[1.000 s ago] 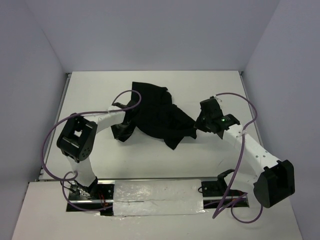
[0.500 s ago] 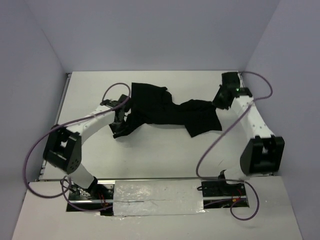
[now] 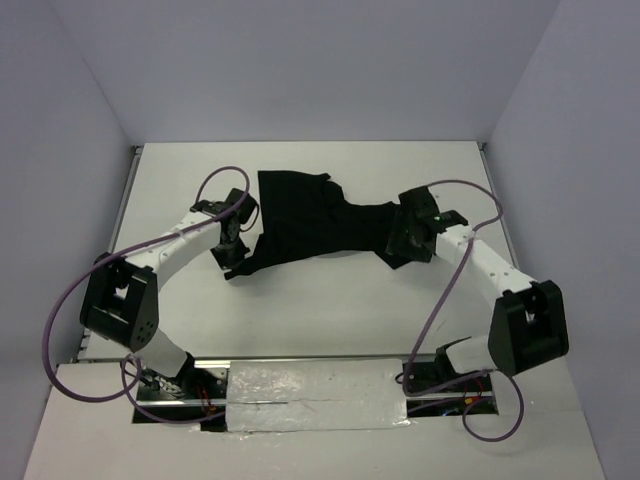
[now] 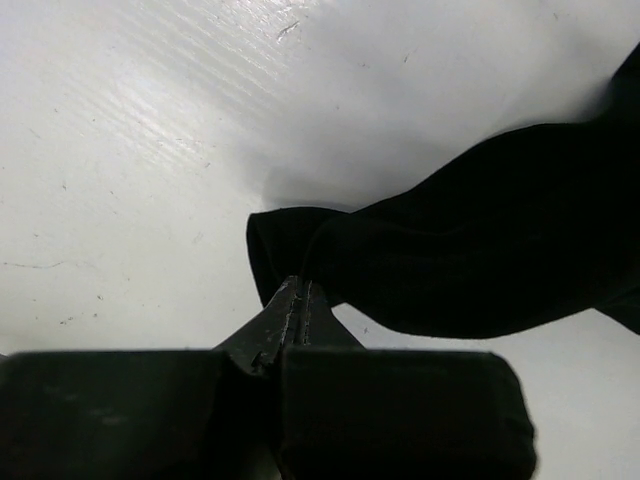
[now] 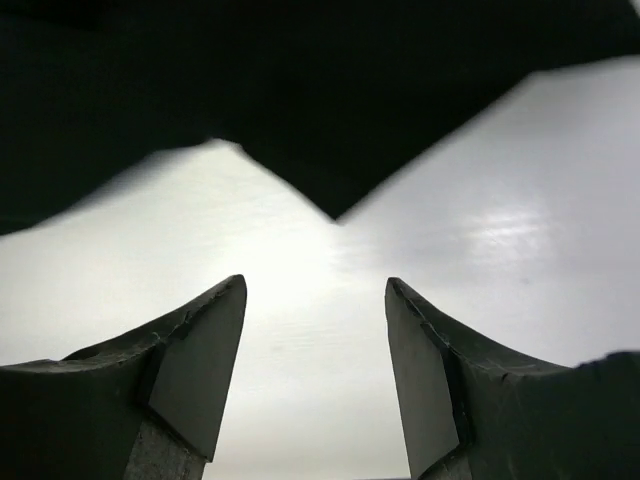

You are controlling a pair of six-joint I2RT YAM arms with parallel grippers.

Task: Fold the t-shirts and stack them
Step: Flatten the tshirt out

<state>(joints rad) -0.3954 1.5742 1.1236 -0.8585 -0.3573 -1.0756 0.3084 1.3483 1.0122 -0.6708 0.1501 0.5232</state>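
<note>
The black t-shirt (image 3: pixel 320 220) lies crumpled and stretched sideways across the middle of the white table (image 3: pixel 330 310). My left gripper (image 3: pixel 239 256) is at its lower left corner. In the left wrist view that gripper (image 4: pixel 299 285) is shut, its tips pinching a folded edge of the t-shirt (image 4: pixel 480 250). My right gripper (image 3: pixel 403 245) hovers over the shirt's right end. In the right wrist view it (image 5: pixel 315 285) stands open with nothing between its fingers, and a pointed corner of the t-shirt (image 5: pixel 300 90) lies just ahead of the tips.
Grey walls (image 3: pixel 60 150) close in the table on the left, back and right. A taped white strip (image 3: pixel 320 395) and both arm bases sit at the near edge. Purple cables (image 3: pixel 455 270) loop beside each arm.
The left gripper shut on the shirt's left corner. The right gripper pulled the shirt's right end outward, let go and opened, then came back over that end.
</note>
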